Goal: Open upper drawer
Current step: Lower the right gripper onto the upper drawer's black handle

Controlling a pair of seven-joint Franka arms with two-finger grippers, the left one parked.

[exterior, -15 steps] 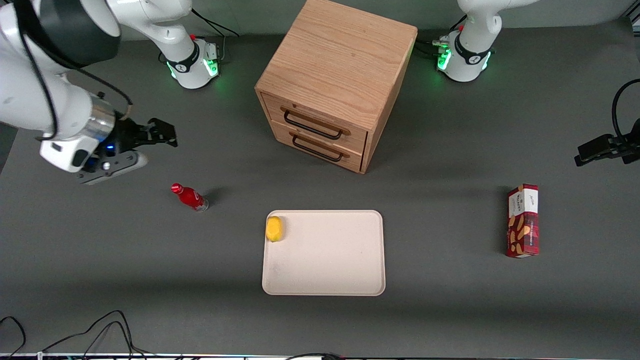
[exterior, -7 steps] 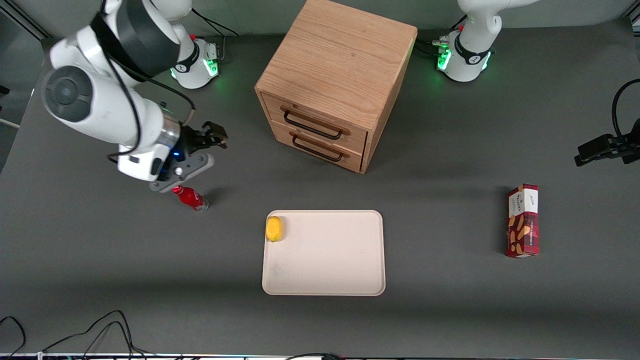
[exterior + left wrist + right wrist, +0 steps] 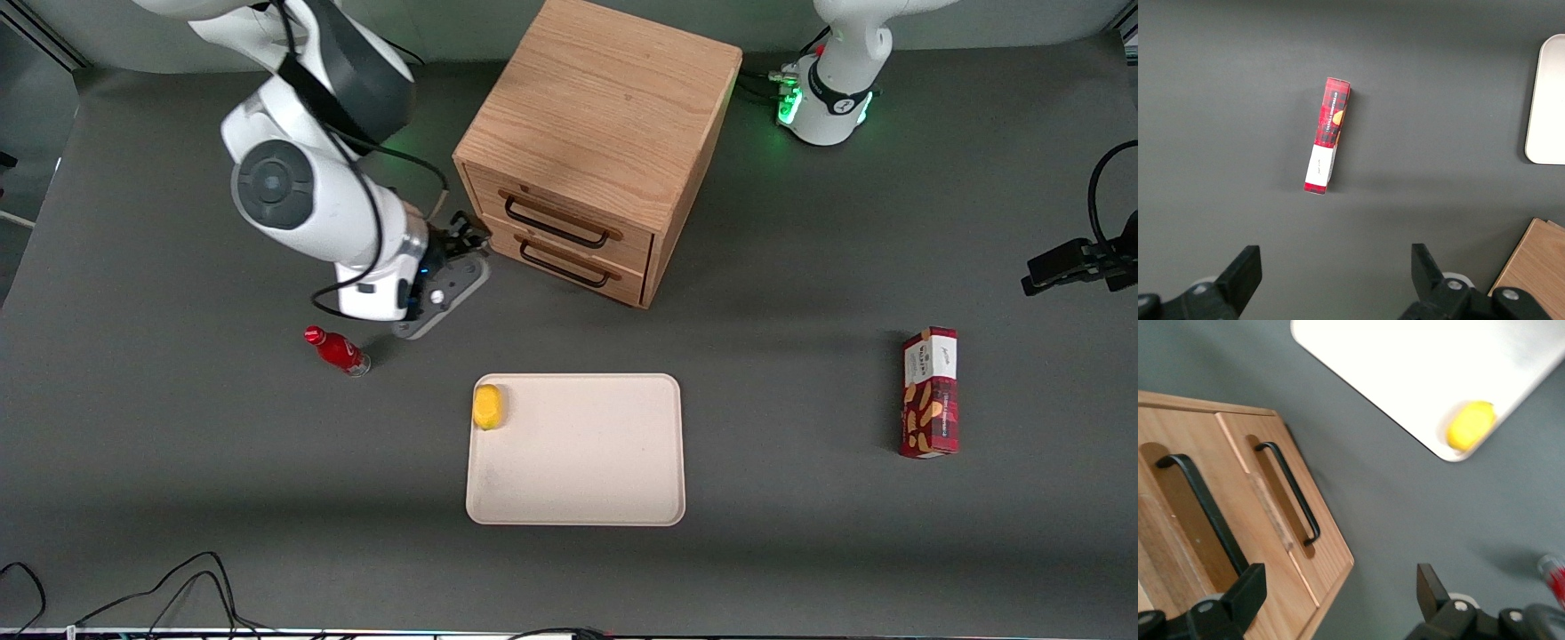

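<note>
Upper drawer (image 3: 560,213) shut, in oak cabinet (image 3: 605,107) mid-table, black handle (image 3: 556,224) above lower drawer's handle (image 3: 564,265). Gripper (image 3: 469,236) beside cabinet's front corner, fingers spread wide, holding nothing. Risks: hooking lower handle by mistake; fingers striking corner; elbow nudging red bottle (image 3: 338,350) nearby.

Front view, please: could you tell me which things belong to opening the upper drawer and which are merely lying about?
Job: upper drawer, shut; gripper, open, beside the cabinet's front.
Lying about: lower drawer, red bottle, tray, yellow fruit, biscuit box.
</note>
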